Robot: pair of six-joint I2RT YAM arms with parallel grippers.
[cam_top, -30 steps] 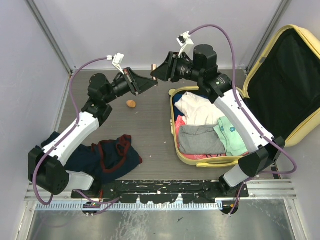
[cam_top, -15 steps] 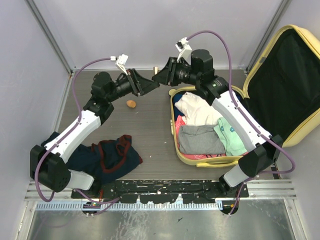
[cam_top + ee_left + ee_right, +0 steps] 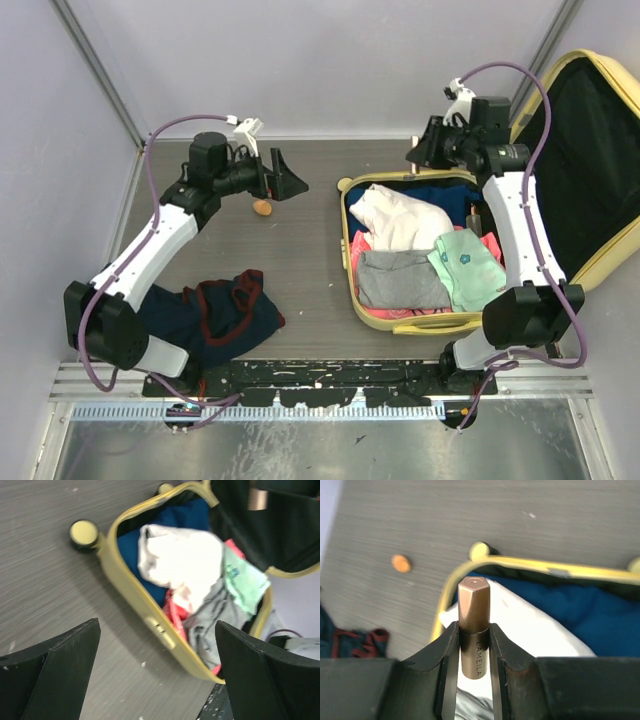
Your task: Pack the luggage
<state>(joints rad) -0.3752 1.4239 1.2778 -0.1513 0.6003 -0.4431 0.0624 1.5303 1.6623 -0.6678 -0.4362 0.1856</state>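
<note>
Now: copper lipstick tube (image 3: 473, 610), marked LAMEILA, has passed from left gripper (image 3: 156, 625) to right gripper (image 3: 474, 630), which pinches it by the rear rim of the luggage (image 3: 420, 321). The luggage lies open at table right, with clothes (image 3: 400, 215) inside. Left jaws spread wide, drawn back, empty. Judged next: release the tube inside.

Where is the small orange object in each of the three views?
Top external: small orange object, left of the luggage.
Left wrist: not in it.
Right wrist: upper left, left of the luggage.
Shared landmark: the luggage's yellow rim.
</note>
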